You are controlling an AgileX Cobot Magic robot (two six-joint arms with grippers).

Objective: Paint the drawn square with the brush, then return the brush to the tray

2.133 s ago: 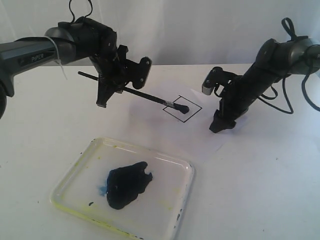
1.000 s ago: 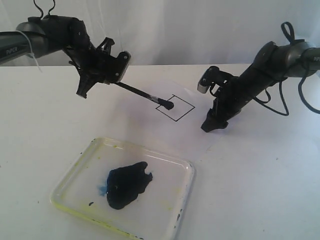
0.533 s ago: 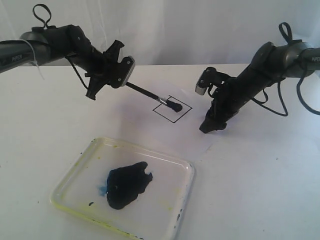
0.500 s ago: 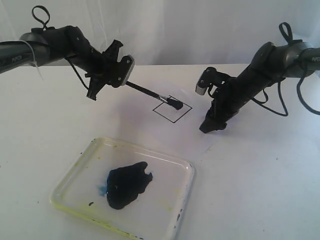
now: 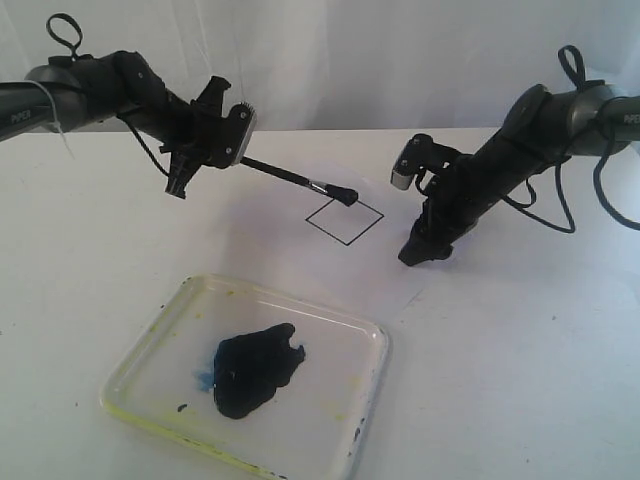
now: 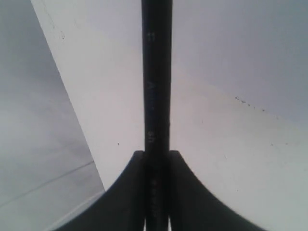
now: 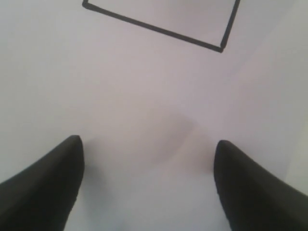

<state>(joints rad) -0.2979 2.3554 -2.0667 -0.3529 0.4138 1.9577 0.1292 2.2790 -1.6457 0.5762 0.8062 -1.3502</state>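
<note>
White worktop [image 5: 520, 380]: my left hand [image 5: 235, 145] grips the long dark-handled paintbrush [image 5: 290, 177], tip at one corner of the thin black-outlined square [image 5: 345, 220]; my right hand [image 5: 422, 252] stands wide nearby.

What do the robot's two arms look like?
Both are mostly black, with grey sections further back. The left arm has a looped black cable on top, and the right arm trails black cables too. The left gripper and the right gripper have dark, tapering fingers.

Exterior overview, right wrist beside drawn square [image 7: 163, 19]
</note>
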